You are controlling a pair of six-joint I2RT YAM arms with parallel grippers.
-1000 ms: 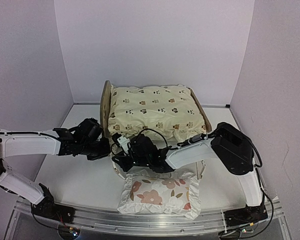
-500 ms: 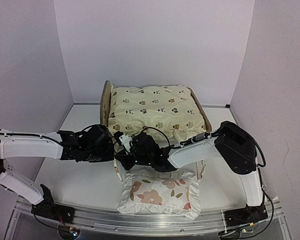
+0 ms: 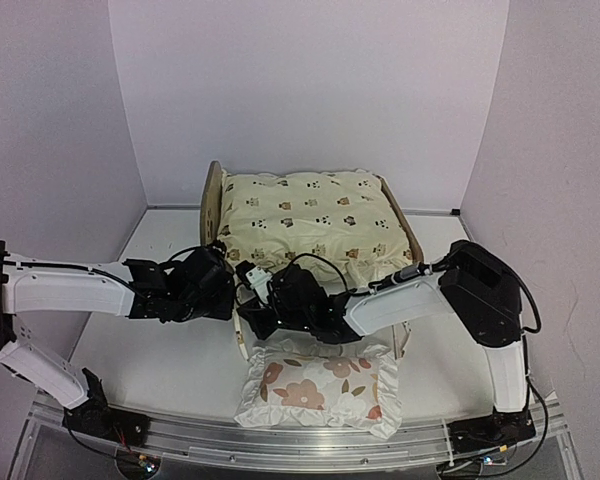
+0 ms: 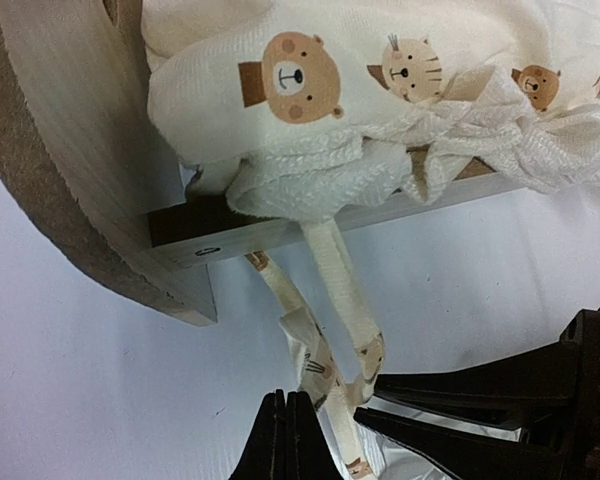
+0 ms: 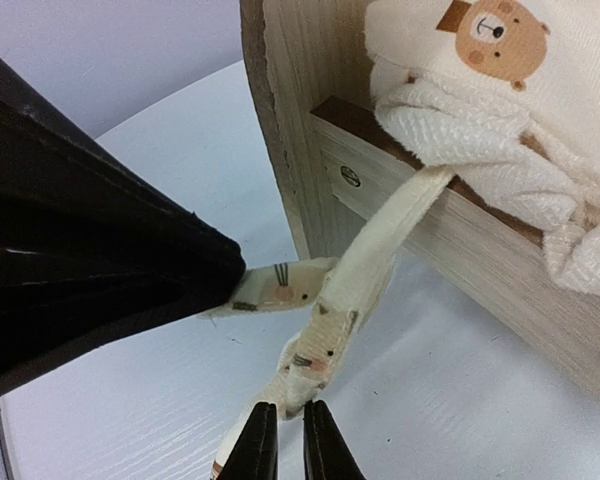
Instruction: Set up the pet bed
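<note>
The pet bed stands at the back middle, with the cream animal-print cushion lying in it. Both grippers meet at its near left corner. Two tie strings hang from the cushion's corner over the wooden side rail. My right gripper is shut on the crossed strings where they bunch together. My left gripper is shut, with the end of a string between its fingers. One string runs along its right side and passes under it. In the top view the left gripper sits just left of the right gripper.
A white ruffled pillow with red-brown flowers lies on the table in front of the bed, just below the right arm. The rounded wooden headboard stands close to the left gripper. White walls enclose the table on three sides.
My left gripper is still by the bed's near left corner and the right gripper. The right gripper has closed a little on the tie strings.
</note>
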